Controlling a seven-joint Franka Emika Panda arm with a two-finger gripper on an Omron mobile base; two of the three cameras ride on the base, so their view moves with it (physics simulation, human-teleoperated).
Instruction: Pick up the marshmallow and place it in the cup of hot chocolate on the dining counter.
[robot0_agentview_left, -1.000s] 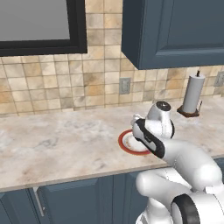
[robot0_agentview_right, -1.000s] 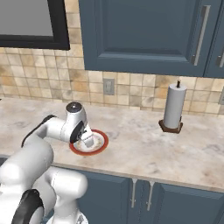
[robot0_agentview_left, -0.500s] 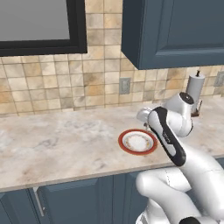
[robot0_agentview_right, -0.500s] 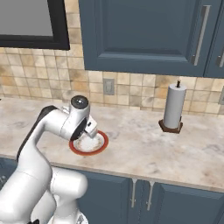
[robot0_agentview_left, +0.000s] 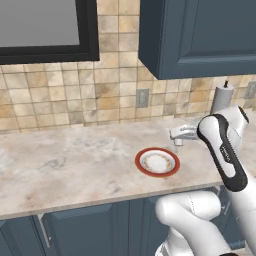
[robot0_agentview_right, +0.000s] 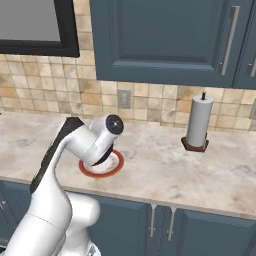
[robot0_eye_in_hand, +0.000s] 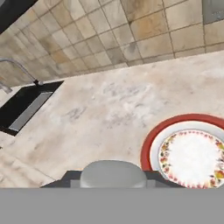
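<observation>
Right at the bottom of my hand view sits the marshmallow, pale whitish-grey, a short rounded cylinder with a smooth domed top, pinched between my gripper's dark finger tips, which show as slivers on either side of it. Fingers are drawn in narrow, closed on that marshmallow. It hangs above the wall counter, just beside the plate's rim, not over the plate's middle.

Next out is the plate: round, red rim, white centre, ring of small coloured flecks inside the rim. I see it lying flat on the beige marbled top in the left base view too, and partly behind my arm in the right base view.

From the left base view the gripper is raised above the counter, to the right of the plate and a bit behind it; I can't make out the marshmallow there.

Farther off in the hand view, a dark sink with a thin curved faucet. Behind everything, tan tile backsplash with a grey outlet. A paper towel roll stands upright on its brown base, well apart from the plate. Blue cabinets above.
</observation>
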